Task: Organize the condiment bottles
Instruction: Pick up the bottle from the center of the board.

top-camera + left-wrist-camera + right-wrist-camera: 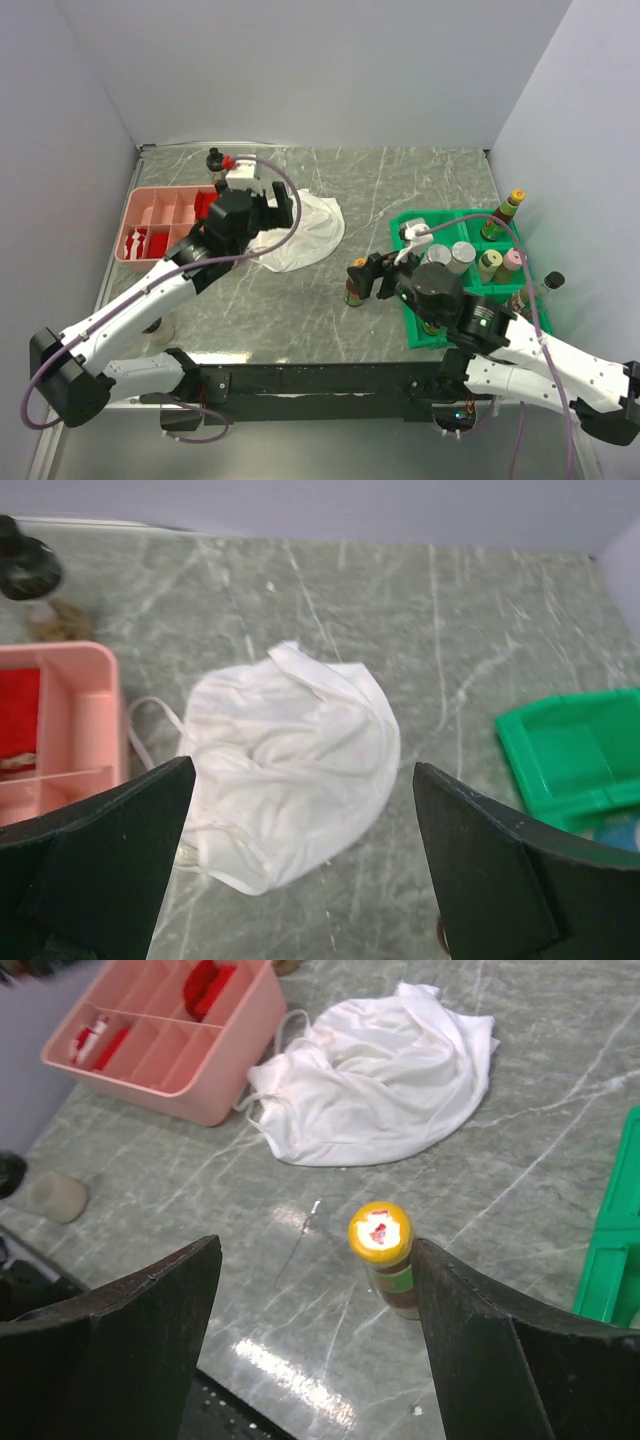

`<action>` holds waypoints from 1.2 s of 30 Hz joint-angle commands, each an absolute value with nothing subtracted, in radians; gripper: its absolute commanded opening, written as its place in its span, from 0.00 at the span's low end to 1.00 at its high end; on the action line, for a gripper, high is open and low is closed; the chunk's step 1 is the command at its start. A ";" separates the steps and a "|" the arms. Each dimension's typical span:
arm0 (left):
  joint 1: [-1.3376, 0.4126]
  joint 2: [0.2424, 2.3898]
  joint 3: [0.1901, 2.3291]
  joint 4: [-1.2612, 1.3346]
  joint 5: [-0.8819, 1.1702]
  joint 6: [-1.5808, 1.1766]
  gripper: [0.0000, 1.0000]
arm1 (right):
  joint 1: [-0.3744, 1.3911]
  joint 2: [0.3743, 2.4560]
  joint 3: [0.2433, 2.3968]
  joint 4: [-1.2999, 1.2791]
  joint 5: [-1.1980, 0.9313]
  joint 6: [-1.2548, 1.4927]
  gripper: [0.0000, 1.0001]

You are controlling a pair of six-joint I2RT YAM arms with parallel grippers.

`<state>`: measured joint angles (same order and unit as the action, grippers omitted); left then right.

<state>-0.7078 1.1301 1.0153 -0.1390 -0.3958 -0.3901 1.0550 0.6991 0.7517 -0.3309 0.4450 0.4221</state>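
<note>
A small brown bottle with a yellow cap [355,284] stands on the table left of the green tray. In the right wrist view the bottle [385,1260] sits between my open fingers, close to the right finger. My right gripper [367,279] [315,1250] is open and holds nothing. Several bottles with silver [462,253], yellow-green and pink [512,260] caps stand in the green tray [415,325]. A black-capped bottle [215,160] [25,565] stands at the back left. My left gripper [285,212] [303,770] is open and empty, above the white cloth [290,760].
The white cloth [305,230] [375,1070] lies mid-table. A pink compartment tray [160,222] [75,690] [180,1060] is at the left. A tall green bottle [505,215] and a black-capped one [548,285] stand by the green tray's right side. A pale round jar [58,1197] sits near the front left.
</note>
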 commanded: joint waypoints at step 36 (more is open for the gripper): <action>-0.739 0.956 0.908 -0.020 -0.706 -0.190 0.97 | 0.695 1.198 1.306 -0.316 0.584 0.253 0.00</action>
<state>-0.7368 1.0176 0.9226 -0.0860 -0.6460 -0.2222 0.8146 1.1526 1.0630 -0.4351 0.4919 0.3439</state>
